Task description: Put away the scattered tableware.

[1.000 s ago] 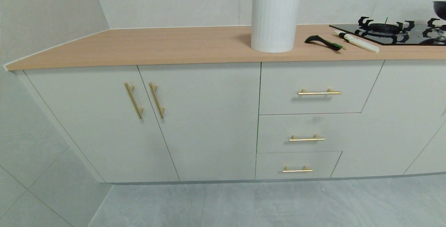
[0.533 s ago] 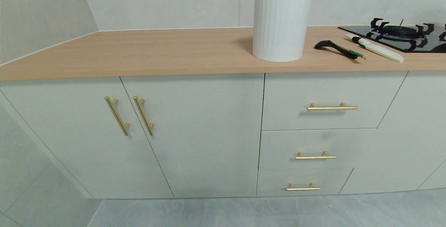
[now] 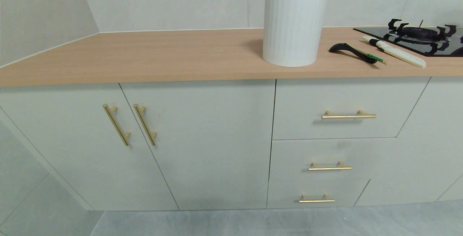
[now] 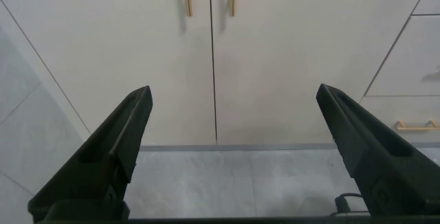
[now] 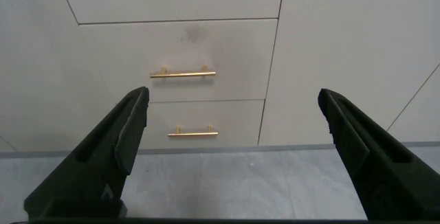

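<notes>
Camera has closed in on the desk. Left tool and right tool gape empty. Black utensil and white knife lie above, nearer the right tool.

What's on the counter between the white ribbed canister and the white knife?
A black utensil with a green tip lies there, shown in the head view.
</notes>
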